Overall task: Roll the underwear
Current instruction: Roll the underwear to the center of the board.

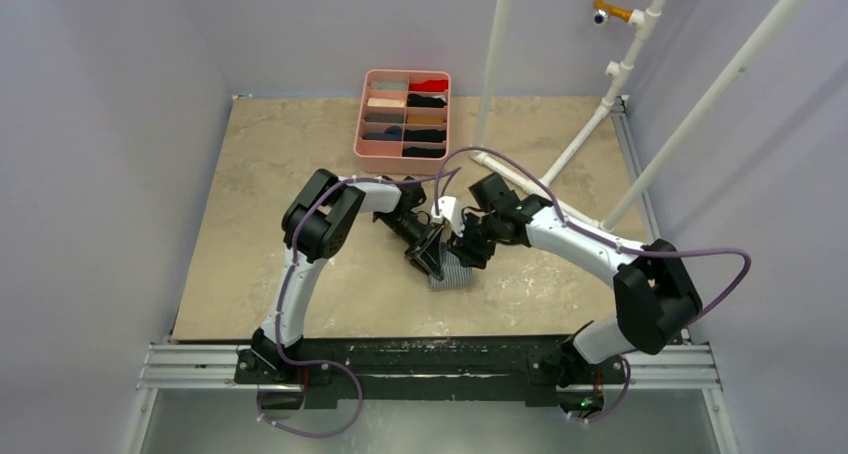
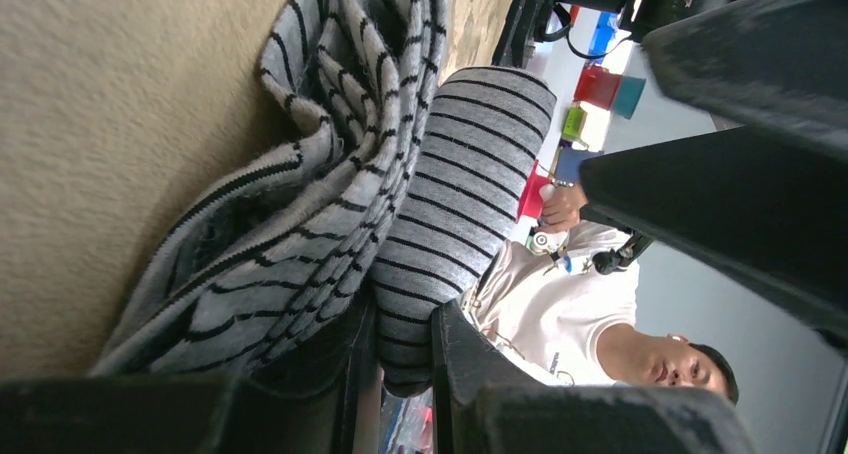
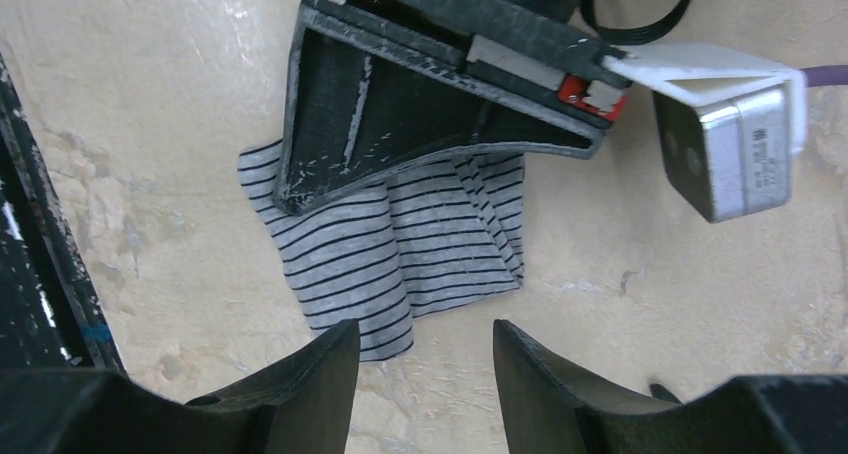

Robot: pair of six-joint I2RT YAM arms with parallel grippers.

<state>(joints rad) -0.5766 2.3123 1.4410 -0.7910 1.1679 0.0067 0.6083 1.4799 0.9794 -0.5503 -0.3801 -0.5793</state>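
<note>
The grey striped underwear lies crumpled on the beige table in the middle of the top view. In the left wrist view one part of it is a tight roll beside loose folds. My left gripper is shut on the end of that roll, and from above it sits on the cloth's left side. The right wrist view shows the underwear under the left gripper's body. My right gripper hangs open above the cloth, holding nothing.
A pink compartment tray with rolled garments stands at the back of the table. White pipes slant across the right rear. A metal rail runs along the near edge. A person in a white shirt is beyond the table.
</note>
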